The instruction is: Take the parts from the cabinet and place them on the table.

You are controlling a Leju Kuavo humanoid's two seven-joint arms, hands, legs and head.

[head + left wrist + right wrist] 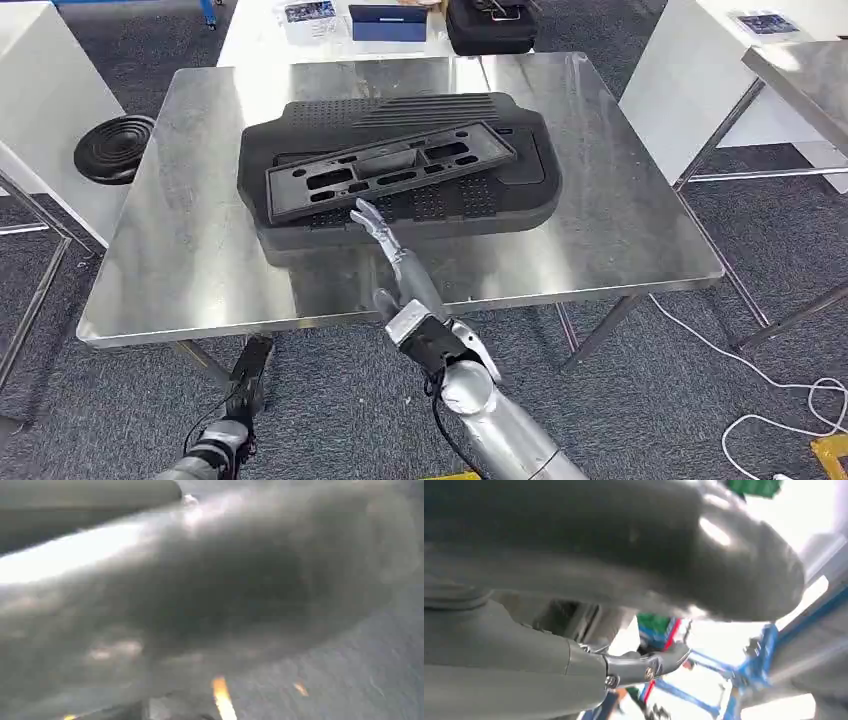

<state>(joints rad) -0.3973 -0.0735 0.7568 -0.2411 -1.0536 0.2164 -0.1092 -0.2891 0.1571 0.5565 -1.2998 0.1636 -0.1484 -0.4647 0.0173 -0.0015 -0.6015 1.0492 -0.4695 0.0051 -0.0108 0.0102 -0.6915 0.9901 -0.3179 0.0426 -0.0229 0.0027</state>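
Right hand (400, 265) nearest me, fingers spread and empty; frame part (390, 170) just beyond its fingertips, long axis crosswise.

Can't read any text anywhere; printed white sheets (308, 14) on the far white bench (250, 35) too tiny, just blur.

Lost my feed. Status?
Right hand open, fingertips at the frame part. Frame lies on the large black panel on the steel table. Left hand low, unclear.
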